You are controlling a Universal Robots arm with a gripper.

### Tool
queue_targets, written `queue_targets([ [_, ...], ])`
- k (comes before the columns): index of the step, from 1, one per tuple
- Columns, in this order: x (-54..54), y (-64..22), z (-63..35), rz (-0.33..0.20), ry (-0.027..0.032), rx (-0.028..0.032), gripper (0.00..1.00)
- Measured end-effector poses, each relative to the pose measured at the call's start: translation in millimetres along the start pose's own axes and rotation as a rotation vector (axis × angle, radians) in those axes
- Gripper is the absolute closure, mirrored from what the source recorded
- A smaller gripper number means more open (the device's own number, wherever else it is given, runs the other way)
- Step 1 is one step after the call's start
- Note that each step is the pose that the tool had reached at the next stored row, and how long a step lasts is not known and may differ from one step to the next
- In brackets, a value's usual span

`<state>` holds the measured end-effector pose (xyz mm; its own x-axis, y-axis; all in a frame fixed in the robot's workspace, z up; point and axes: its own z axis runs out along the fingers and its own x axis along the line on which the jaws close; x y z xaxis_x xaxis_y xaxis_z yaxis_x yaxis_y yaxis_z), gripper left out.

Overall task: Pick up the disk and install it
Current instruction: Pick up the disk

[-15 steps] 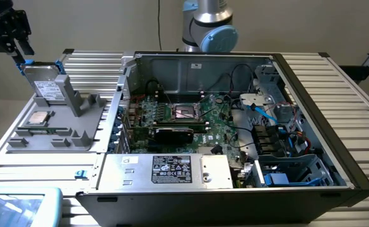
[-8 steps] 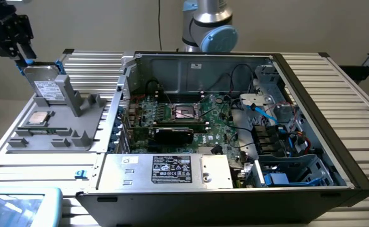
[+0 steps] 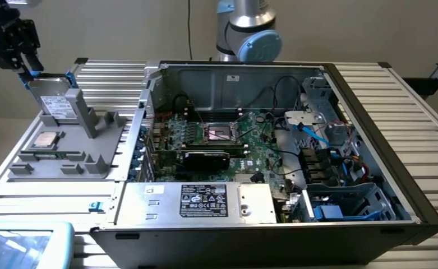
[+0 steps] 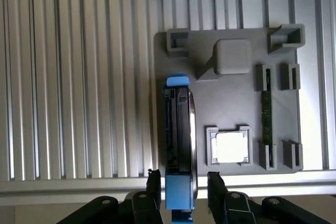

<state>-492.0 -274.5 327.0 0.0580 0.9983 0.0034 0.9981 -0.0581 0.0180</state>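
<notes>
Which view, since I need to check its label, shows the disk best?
The exterior view: the disk stands upright with its white label facing the camera. The wrist view shows the disk edge-on.

The disk (image 3: pixel 54 104) stands upright on edge in the grey fixture (image 3: pixel 84 151) at the exterior view's left, with its white label showing and a bright blue carrier framing it. From my wrist it is edge-on, 1 blue tab at each end. The near tab sits between my gripper's (image 4: pixel 184 177) spread fingers, with gaps on both sides.
</notes>
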Motion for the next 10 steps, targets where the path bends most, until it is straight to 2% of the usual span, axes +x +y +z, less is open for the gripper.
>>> queue_targets([
  [10, 0.8, -2.7, 9.8, 0.0, 0.0, 0.0001, 0.52],
])
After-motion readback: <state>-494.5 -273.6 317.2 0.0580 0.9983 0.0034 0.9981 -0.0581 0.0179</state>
